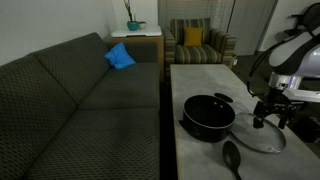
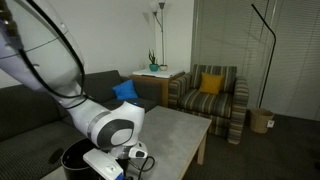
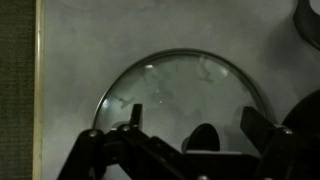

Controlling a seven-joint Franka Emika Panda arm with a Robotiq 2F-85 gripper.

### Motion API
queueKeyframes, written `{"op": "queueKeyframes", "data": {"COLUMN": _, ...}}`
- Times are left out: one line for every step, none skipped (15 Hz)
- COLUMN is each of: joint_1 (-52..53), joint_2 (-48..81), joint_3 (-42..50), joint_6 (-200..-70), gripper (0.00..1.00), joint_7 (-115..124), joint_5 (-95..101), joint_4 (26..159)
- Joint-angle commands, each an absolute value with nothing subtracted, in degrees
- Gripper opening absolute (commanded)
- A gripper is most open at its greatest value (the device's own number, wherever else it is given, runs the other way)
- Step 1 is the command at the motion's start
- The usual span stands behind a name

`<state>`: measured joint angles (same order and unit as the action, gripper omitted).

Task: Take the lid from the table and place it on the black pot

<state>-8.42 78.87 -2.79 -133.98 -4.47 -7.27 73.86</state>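
Jaws stand apart, either side of the dark knob (image 3: 204,138) of the glass lid (image 3: 185,85). The lid lies flat on the worktop (image 1: 200,80), just beside the black pot (image 1: 208,116). Centre on the knob, close squarely, lift level. Count: one lid, one pot, one black spoon (image 1: 232,157).

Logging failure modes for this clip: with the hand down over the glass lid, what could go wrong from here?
1. The open hand appears to straddle only the small dark knob of the round clear glass lid. An off-centre pinch could let it tilt or slip.
2. The lid lies near the edge of the light grey stone-look table. A nudge might push it off.
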Motion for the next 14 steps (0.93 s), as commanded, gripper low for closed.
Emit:
{"op": "queueKeyframes", "data": {"joint_1": -8.1, "joint_2": 84.7, "joint_3": -3.0, "joint_6": -127.2, "gripper": 1.0, "joint_7": -5.5, "joint_5": -6.5, "joint_4": 64.7}}
{"op": "queueKeyframes", "data": {"joint_1": -7.9, "joint_2": 85.7, "joint_3": -3.0, "joint_6": -126.3, "gripper": 1.0, "joint_7": -5.5, "joint_5": -6.5, "joint_4": 63.3}}
{"op": "queueKeyframes", "data": {"joint_1": -7.6, "joint_2": 86.5, "joint_3": -3.0, "joint_6": -125.7, "gripper": 1.0, "joint_7": -5.2, "joint_5": -6.6, "joint_4": 62.0}}
{"op": "queueKeyframes", "data": {"joint_1": -7.1, "joint_2": 86.1, "joint_3": -2.7, "joint_6": -126.2, "gripper": 1.0, "joint_7": -4.6, "joint_5": -6.6, "joint_4": 62.2}}
{"op": "queueKeyframes", "data": {"joint_1": -6.7, "joint_2": 84.5, "joint_3": -2.3, "joint_6": -127.4, "gripper": 1.0, "joint_7": -4.1, "joint_5": -6.6, "joint_4": 64.2}}
{"op": "queueKeyframes", "data": {"joint_1": -6.2, "joint_2": 84.8, "joint_3": -1.7, "joint_6": -128.1, "gripper": 1.0, "joint_7": -3.2, "joint_5": -6.5, "joint_4": 63.5}}
{"op": "queueKeyframes", "data": {"joint_1": -5.8, "joint_2": 84.7, "joint_3": -1.2, "joint_6": -128.6, "gripper": 1.0, "joint_7": -2.5, "joint_5": -6.3, "joint_4": 63.0}}
{"op": "queueKeyframes", "data": {"joint_1": -5.6, "joint_2": 84.5, "joint_3": -0.8, "joint_6": -129.2, "gripper": 1.0, "joint_7": -2.2, "joint_5": -6.1, "joint_4": 62.6}}
{"op": "queueKeyframes", "data": {"joint_1": -5.4, "joint_2": 84.4, "joint_3": -0.5, "joint_6": -129.8, "gripper": 1.0, "joint_7": -1.8, "joint_5": -6.1, "joint_4": 62.2}}
{"op": "queueKeyframes", "data": {"joint_1": -5.4, "joint_2": 84.4, "joint_3": -0.4, "joint_6": -129.9, "gripper": 1.0, "joint_7": -1.6, "joint_5": -6.1, "joint_4": 61.8}}
{"op": "queueKeyframes", "data": {"joint_1": -5.5, "joint_2": 84.4, "joint_3": -0.5, "joint_6": -130.0, "gripper": 1.0, "joint_7": -1.7, "joint_5": -6.1, "joint_4": 61.7}}
{"op": "queueKeyframes", "data": {"joint_1": -5.7, "joint_2": 84.4, "joint_3": -0.6, "joint_6": -130.0, "gripper": 1.0, "joint_7": -1.9, "joint_5": -6.3, "joint_4": 61.7}}
{"op": "queueKeyframes", "data": {"joint_1": -6.0, "joint_2": 84.4, "joint_3": -1.0, "joint_6": -129.7, "gripper": 1.0, "joint_7": -2.4, "joint_5": -6.5, "joint_4": 61.8}}
{"op": "queueKeyframes", "data": {"joint_1": -5.9, "joint_2": 84.4, "joint_3": -1.0, "joint_6": -128.3, "gripper": 1.0, "joint_7": -1.9, "joint_5": -6.6, "joint_4": 61.9}}
